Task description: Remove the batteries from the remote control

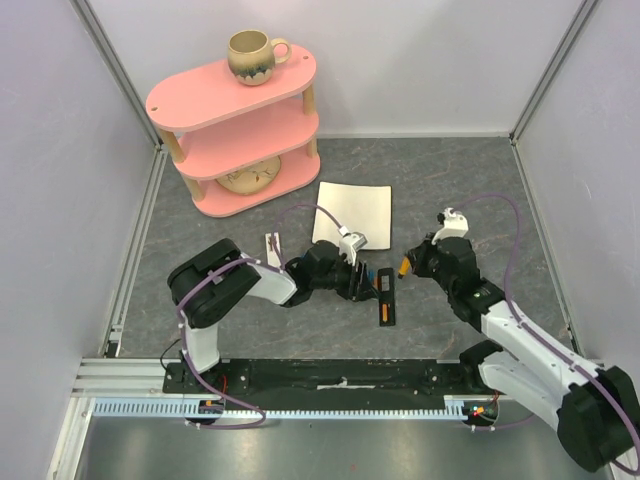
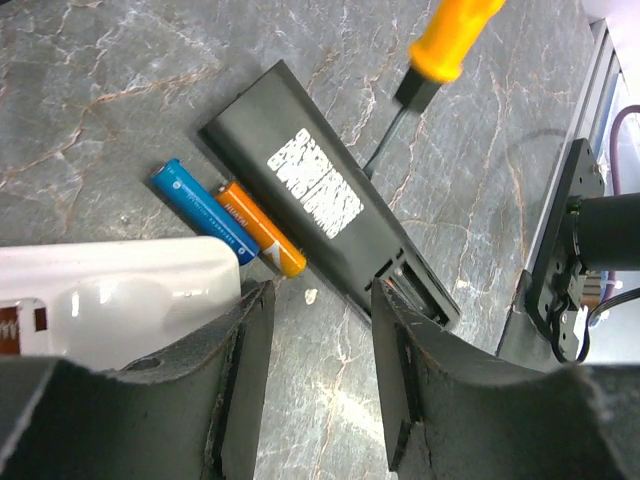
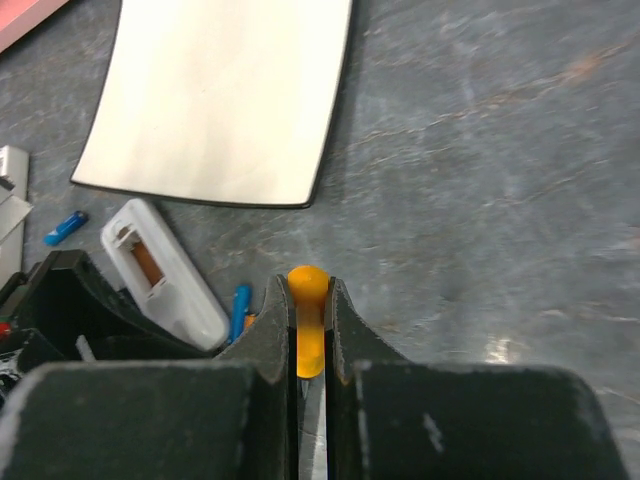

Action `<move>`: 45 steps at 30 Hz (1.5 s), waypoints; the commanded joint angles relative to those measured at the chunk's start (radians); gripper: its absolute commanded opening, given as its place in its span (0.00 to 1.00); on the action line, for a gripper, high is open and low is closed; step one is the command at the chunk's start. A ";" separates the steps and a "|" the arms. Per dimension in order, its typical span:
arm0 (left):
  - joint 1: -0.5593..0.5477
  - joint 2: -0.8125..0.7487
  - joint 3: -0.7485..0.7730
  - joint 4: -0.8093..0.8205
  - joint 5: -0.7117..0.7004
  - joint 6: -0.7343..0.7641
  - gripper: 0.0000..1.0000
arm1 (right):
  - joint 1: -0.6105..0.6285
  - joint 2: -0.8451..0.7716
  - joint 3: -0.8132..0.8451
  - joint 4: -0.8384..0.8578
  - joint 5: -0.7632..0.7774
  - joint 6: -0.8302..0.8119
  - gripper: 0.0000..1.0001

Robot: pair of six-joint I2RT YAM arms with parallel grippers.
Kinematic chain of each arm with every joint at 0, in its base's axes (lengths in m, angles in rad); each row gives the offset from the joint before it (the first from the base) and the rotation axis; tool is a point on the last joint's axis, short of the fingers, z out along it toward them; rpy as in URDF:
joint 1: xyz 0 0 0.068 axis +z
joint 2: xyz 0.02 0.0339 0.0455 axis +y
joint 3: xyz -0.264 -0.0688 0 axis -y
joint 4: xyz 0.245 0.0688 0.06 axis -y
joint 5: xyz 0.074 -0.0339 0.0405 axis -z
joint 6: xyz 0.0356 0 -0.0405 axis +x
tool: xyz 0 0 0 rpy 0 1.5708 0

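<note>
Black remote (image 2: 330, 205) boxed in: batteries (image 2: 258, 228) against one long side, screwdriver (image 2: 440, 60) at other; near table (image 1: 330, 335) apparently open.

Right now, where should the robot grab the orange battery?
Probably at its two ends, from above. The orange battery lies flat, tight between the blue battery and the black remote, so the left fingers would hardly fit along its sides.

Blue battery (image 2: 195, 205), orange battery (image 2: 260, 228) lie beside black remote (image 2: 330, 225)

black remote (image 2: 330, 215): matt plastic | white remote (image 2: 120, 290): glossy plastic | screwdriver handle (image 2: 455, 35): smooth plastic
</note>
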 commanded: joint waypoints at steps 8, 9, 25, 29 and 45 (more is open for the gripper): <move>-0.020 -0.084 -0.081 -0.043 -0.002 -0.003 0.51 | 0.001 -0.180 0.068 -0.218 0.088 -0.083 0.00; -0.023 -0.083 -0.084 -0.038 0.005 -0.006 0.51 | 0.001 -0.186 0.056 -0.217 0.027 -0.075 0.00; -0.044 0.052 -0.033 0.046 0.131 -0.065 0.45 | 0.001 -0.306 -0.139 -0.116 -0.127 0.069 0.00; -0.046 0.063 -0.027 0.043 0.136 -0.065 0.45 | 0.000 -0.288 -0.165 -0.070 -0.155 0.089 0.00; -0.055 0.066 -0.030 0.043 0.140 -0.074 0.41 | 0.001 -0.358 -0.156 -0.092 -0.138 0.098 0.00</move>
